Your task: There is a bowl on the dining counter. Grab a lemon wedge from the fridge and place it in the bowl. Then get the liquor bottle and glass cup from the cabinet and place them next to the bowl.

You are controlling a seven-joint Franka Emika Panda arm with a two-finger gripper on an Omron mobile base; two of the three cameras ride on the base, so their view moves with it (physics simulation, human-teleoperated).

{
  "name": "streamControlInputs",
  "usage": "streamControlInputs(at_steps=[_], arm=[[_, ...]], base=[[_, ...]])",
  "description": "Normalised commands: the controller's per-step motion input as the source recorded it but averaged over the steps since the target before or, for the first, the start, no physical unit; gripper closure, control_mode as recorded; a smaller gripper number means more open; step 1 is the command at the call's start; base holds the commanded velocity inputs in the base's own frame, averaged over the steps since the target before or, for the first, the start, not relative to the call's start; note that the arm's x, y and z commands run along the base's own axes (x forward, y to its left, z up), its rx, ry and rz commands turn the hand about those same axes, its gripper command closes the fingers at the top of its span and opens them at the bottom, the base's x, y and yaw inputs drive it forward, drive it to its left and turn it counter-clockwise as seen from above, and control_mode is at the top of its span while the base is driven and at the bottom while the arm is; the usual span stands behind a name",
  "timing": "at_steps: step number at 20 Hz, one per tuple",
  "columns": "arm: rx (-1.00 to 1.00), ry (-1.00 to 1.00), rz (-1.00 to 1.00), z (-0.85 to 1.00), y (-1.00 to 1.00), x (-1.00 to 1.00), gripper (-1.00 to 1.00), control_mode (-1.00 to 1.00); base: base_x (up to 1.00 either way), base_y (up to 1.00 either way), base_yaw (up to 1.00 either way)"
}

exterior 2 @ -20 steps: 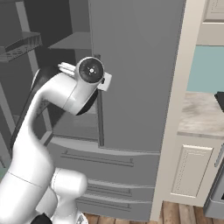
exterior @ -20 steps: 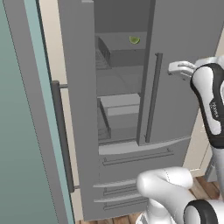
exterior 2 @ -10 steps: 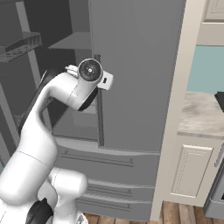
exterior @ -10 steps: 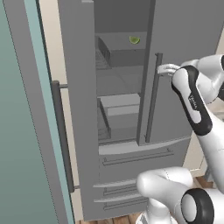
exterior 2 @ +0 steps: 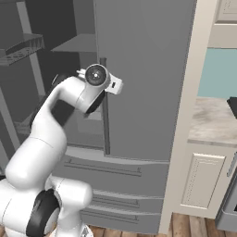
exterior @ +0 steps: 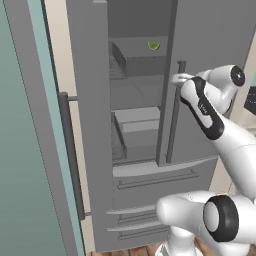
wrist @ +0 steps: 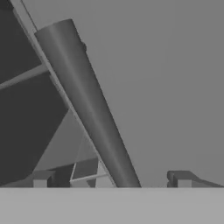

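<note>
The grey steel fridge (exterior: 210,35) stands with its left door (exterior: 87,125) swung open and its right door shut. A green lemon wedge (exterior: 153,45) lies on an upper shelf inside. My gripper (exterior: 177,78) is open at the top of the right door's vertical handle (exterior: 173,120). In the hand view that handle (wrist: 87,109) runs diagonally up between my fingertips (wrist: 42,178), and the gripper (wrist: 111,179) straddles it without closing. The bowl, dining counter, liquor bottle and glass cup are out of view.
A grey box (exterior: 137,121) sits on a lower fridge shelf, and drawers (exterior: 150,182) lie below the doors. A wire rack (exterior 2: 23,48) hangs on the open door. To the right stand a cream cabinet (exterior 2: 203,180) and a stone countertop (exterior 2: 210,122).
My arm has swung left, bringing the hand from right of the shut door's handle onto its top end. The jaws stayed open.
</note>
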Motion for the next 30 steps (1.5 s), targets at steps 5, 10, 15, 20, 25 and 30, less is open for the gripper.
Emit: streamControlInputs(at_steps=[5, 10, 15, 20, 25, 30], arm=[[0.0, 0.04, -0.08, -0.03, -0.06, 0.61, -1.0, -1.0], [0.0, 0.02, -0.06, -0.05, -0.05, 0.54, -1.0, -1.0], [0.0, 0.0, -0.03, -0.13, -0.03, 0.4, -1.0, -1.0], [0.0, 0.0, -0.01, -0.18, 0.0, 0.29, 1.0, -1.0], [0.0, 0.0, -0.03, -0.1, -0.02, 0.23, 1.0, -1.0], [-0.05, 0.0, -0.05, -0.01, -0.4, 0.0, 1.0, -1.0]], base=[[0.0, 0.0, 0.0], [0.0, 0.0, 0.0], [0.0, 0.0, 0.0], [0.0, 0.0, 0.0], [0.0, 0.0, 0.0], [0.0, 0.0, 0.0]])
